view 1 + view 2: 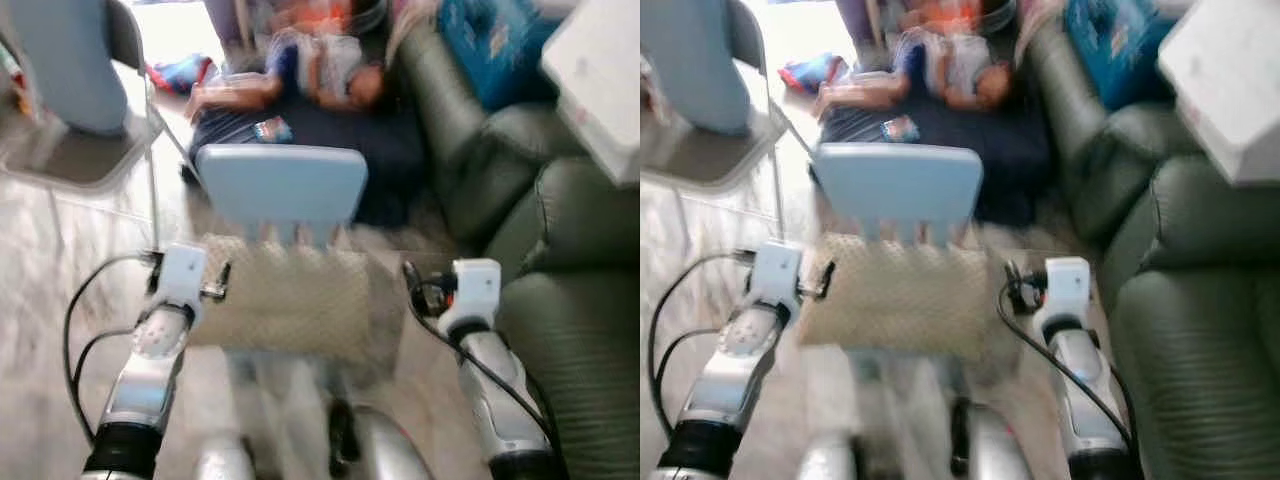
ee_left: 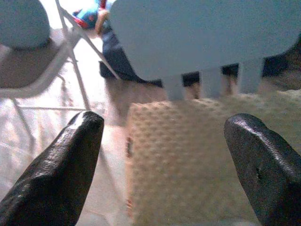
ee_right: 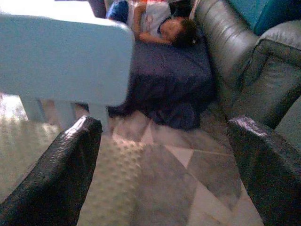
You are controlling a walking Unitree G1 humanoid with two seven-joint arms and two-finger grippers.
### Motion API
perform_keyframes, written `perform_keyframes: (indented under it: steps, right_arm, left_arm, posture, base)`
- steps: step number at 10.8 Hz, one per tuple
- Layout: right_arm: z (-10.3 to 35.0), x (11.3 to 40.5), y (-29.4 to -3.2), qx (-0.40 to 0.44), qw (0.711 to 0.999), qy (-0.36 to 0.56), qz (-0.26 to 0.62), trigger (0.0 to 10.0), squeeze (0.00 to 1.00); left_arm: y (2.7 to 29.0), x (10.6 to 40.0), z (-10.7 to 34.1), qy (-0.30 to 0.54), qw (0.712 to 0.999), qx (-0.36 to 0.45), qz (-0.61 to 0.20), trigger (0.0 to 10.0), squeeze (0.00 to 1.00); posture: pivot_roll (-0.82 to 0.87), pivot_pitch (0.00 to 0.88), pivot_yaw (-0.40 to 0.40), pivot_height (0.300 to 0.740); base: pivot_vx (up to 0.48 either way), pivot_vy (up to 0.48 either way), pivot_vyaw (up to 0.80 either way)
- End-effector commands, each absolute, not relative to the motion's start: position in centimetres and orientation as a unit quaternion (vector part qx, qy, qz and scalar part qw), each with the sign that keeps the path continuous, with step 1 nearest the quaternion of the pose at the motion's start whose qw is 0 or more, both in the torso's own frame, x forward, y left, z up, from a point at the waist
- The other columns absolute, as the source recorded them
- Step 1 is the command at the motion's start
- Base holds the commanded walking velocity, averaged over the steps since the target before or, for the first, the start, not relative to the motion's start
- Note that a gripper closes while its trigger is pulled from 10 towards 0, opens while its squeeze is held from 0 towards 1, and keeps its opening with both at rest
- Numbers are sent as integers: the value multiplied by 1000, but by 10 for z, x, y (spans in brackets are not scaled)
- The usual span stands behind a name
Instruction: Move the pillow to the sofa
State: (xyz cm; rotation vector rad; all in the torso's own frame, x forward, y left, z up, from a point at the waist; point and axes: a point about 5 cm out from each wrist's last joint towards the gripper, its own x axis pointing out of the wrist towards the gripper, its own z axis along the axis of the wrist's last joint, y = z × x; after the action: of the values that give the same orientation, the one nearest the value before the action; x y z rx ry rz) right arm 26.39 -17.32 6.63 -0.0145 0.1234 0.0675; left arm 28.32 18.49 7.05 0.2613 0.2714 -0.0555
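Observation:
A beige, bumpy-textured pillow (image 1: 285, 300) lies on the seat of a small light-blue chair (image 1: 280, 185) straight ahead of me. My left gripper (image 2: 164, 136) is open at the pillow's left edge, and the pillow's corner (image 2: 188, 155) lies ahead between its black fingers (image 2: 70, 155). At the pillow's right edge my right gripper (image 3: 164, 136) is open too, with the pillow (image 3: 61, 169) off to one side and tiled floor between its fingers. The dark green leather sofa (image 1: 580, 330) stands close on my right. The eye views are blurred.
A person (image 1: 320, 60) lies on a dark blue mattress (image 1: 350, 130) on the floor behind the blue chair. A grey folding chair (image 1: 80, 150) stands at the left. A white box (image 1: 600, 70) and a blue bag (image 1: 490, 40) rest on the sofa's far part.

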Motion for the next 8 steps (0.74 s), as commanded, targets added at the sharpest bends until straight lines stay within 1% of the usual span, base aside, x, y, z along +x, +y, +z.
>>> perform_keyframes:
  steps: [1,4,8]
  right_arm:
    - [66,263,-170,-2,997,64,43,10000,0]
    - [67,266,-168,7,997,61,48,10000,0]
    - [67,266,-170,9,997,62,44,10000,0]
  left_arm:
    - [186,286,76,126,982,136,-22,10000,0]
    - [186,288,77,123,984,130,-13,10000,0]
    - [185,290,77,122,983,133,-13,10000,0]
  posture:
    - [-66,177,-35,740]
    - [-66,171,-40,740]
    - [-67,172,-38,740]
  base:
    - [0,0,0]
    - [0,0,0]
    - [0,480,0]
